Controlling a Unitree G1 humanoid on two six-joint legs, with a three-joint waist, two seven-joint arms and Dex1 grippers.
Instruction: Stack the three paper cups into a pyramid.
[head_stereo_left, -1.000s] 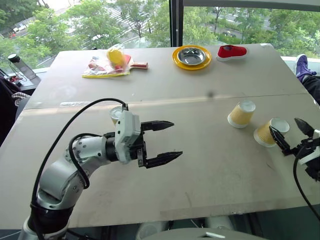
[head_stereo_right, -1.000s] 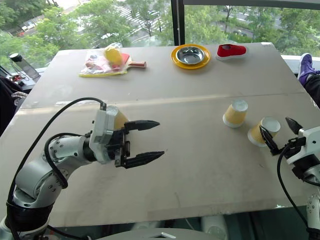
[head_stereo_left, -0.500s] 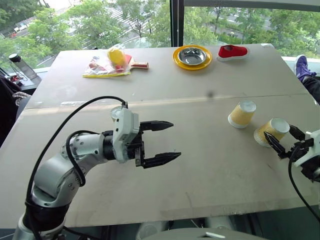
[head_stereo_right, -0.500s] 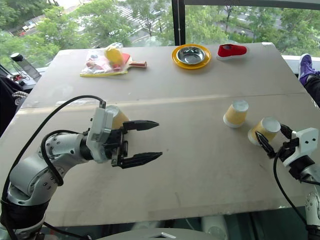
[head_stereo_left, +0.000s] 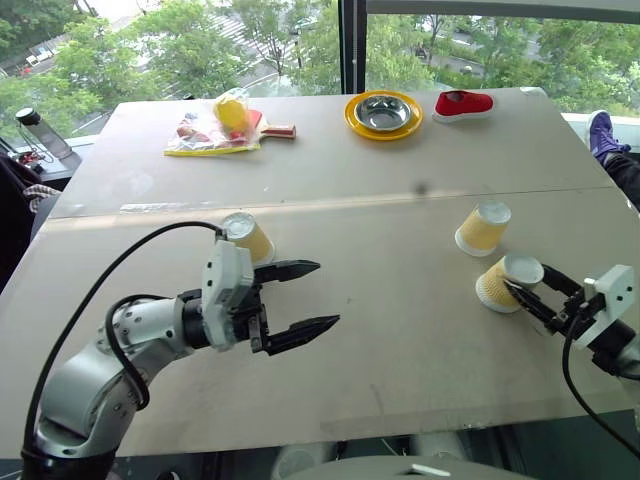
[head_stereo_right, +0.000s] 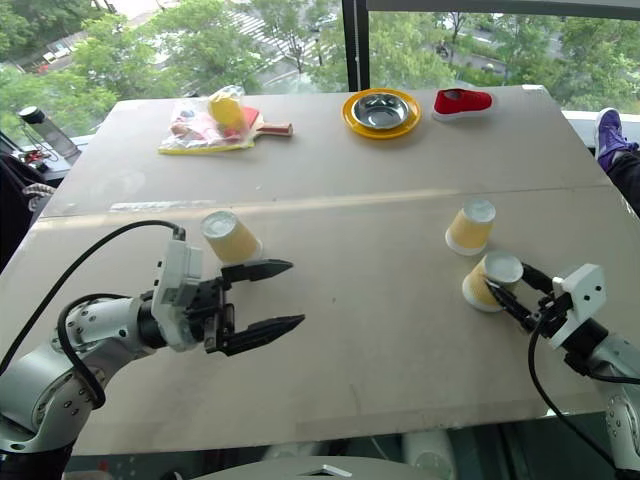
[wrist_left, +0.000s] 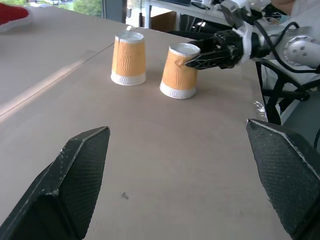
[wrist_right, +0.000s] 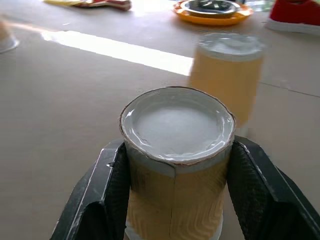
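Right gripper takes the first cup on the broad pale-grey table (head_stereo_left: 400, 330).

Empty left gripper (head_stereo_left: 308, 296) hangs spread wide beside one upturned ribbed pale-yellow paper cup (head_stereo_left: 247, 237). Right gripper (head_stereo_left: 527, 296) is clenched on the tilted second cup (head_stereo_left: 505, 283), near the third cup (head_stereo_left: 483, 228). Next, probably: set them side by side.

The far cup (wrist_right: 230, 75) is blurred in the right wrist view, and the red shoe (head_stereo_left: 606, 133) is cut off.

right end effector (head_stereo_left: 527, 297) clamped and dragged cup (head_stereo_left: 497, 283) leftward.
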